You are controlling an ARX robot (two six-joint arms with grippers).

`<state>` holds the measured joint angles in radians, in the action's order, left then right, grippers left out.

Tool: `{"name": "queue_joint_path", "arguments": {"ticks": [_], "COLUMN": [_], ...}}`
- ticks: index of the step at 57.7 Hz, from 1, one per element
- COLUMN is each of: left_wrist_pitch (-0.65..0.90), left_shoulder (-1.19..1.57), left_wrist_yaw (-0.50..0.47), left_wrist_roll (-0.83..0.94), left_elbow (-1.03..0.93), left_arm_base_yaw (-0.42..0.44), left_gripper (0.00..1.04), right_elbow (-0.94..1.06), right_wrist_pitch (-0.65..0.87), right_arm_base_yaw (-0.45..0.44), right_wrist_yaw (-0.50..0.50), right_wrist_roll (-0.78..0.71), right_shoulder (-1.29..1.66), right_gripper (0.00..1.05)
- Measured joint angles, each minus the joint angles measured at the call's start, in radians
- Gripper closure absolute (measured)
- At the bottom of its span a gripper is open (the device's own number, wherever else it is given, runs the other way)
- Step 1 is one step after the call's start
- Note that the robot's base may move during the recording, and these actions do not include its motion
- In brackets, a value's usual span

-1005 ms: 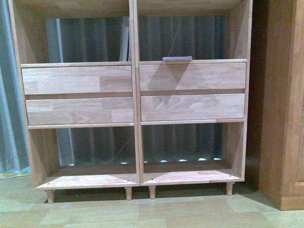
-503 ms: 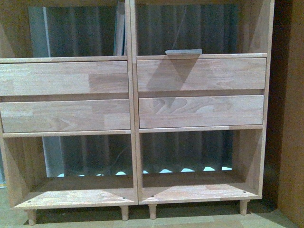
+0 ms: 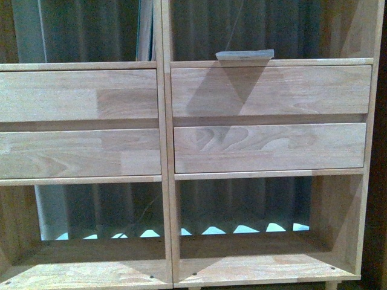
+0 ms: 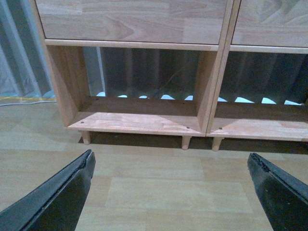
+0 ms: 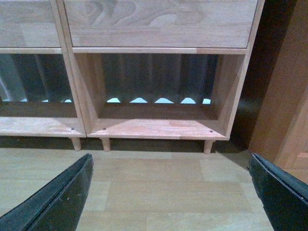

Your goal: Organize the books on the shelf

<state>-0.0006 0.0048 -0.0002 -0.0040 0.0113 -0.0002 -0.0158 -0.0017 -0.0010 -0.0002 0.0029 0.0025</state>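
Observation:
The light-wood shelf (image 3: 163,121) fills the front view, with four plain drawer fronts and open compartments above and below. A thin pale book (image 3: 245,55) lies flat on the board above the upper right drawer, its edge toward me. A thin upright book (image 3: 145,30) stands in the upper left compartment against the divider; its cover is unclear. Neither gripper shows in the front view. My left gripper (image 4: 171,156) is open and empty above the floor, facing the shelf's lower left compartment (image 4: 144,122). My right gripper (image 5: 171,156) is open and empty, facing the lower right compartment (image 5: 159,127).
A plain wooden cabinet (image 5: 284,96) stands right of the shelf with a dark gap between them. A grey curtain (image 4: 19,57) hangs behind and to the left. Light-wood floor (image 4: 159,187) lies between the grippers and the shelf's peg legs (image 4: 185,142).
The front view has closed in on the shelf: it looks larger, its peg legs are mostly cut off and the cabinet has left the frame, and the flat book sits higher and further right.

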Motion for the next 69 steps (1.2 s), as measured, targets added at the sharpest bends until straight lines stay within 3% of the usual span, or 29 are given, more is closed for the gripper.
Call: {"name": "queue_joint_path", "arguments": {"ticks": [69], "left_wrist_pitch": [0.000], "left_shoulder": [0.000], "left_wrist_yaw": [0.000], "left_wrist_roll": [0.000], "left_elbow": [0.000], "left_arm_base_yaw": [0.000], "left_gripper": [0.07], "right_elbow": [0.000], "right_wrist_pitch": [0.000], "right_arm_base_yaw": [0.000], "right_wrist_yaw": [0.000], "right_wrist_roll": [0.000], "right_shoulder": [0.000], "right_gripper": [0.07]}}
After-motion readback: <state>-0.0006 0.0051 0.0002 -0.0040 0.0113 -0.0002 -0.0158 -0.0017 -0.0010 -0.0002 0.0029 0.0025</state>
